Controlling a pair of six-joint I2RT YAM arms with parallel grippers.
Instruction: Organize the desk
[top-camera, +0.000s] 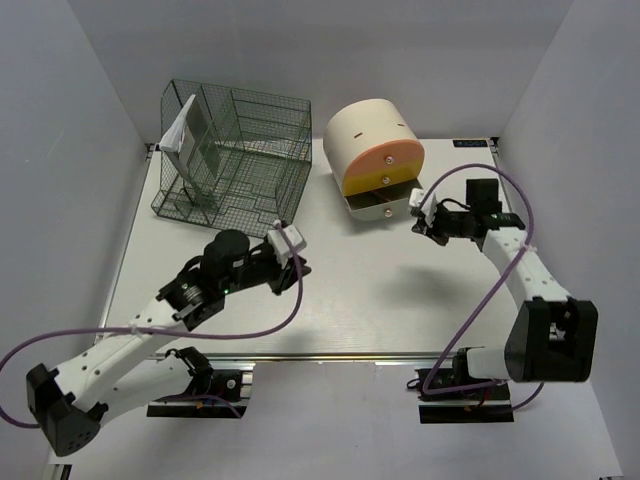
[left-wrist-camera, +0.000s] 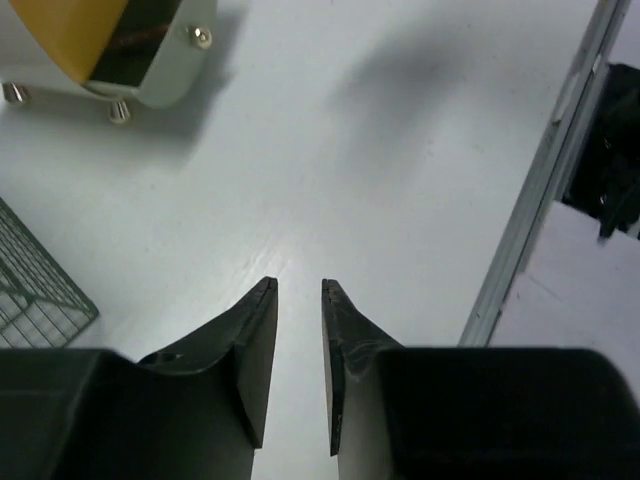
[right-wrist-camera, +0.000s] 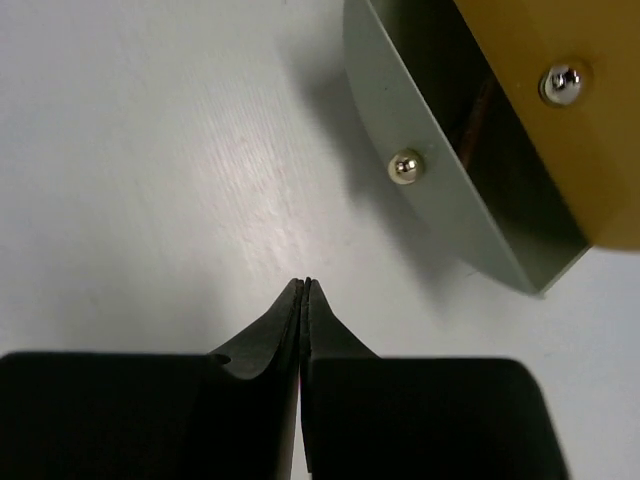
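**Worktop** (top-camera: 380, 300): one. White and flat, with a silver rail (top-camera: 330, 358) along its near edge. It carries everything listed here.

**Drawer unit** (top-camera: 372, 140): one, the landmark for this entry.
- It is a cream cylinder with an orange front, standing at the far side of the worktop.
- Its lowest drawer (top-camera: 380, 205) is pulled out toward the arms, and it is the only one open.
- The drawer's long axis runs across the unit's front.
- The right wrist view shows two round metal knobs, one on the drawer (right-wrist-camera: 405, 167) and one on the orange front (right-wrist-camera: 562, 82).

**Rack** (top-camera: 235, 150): one. Dark green wire, standing left of the drawer unit and close beside it. One white folded piece (top-camera: 178, 130) stands upright at the end farthest from the unit; what it is cannot be told.

**Right gripper** (top-camera: 420, 212): one.
- It sits just beside the right end of the open drawer.
- The fingers (right-wrist-camera: 290, 310) are pressed together with nothing between them.
- In the wrist view the drawer front lies ahead and to the right of the tips, near them but not touching.

**Left gripper** (top-camera: 290, 238): one.
- It is left of the drawer unit, by the rack's near corner and well apart from the drawer.
- The fingers (left-wrist-camera: 258, 330) are a narrow gap apart and hold nothing.
- They point over bare worktop.

**Judgement:** the right arm is much the nearer to the drawer. The likely next step is to shut the drawer by pushing square to its long axis, back into the unit. A push near one end could skew it.
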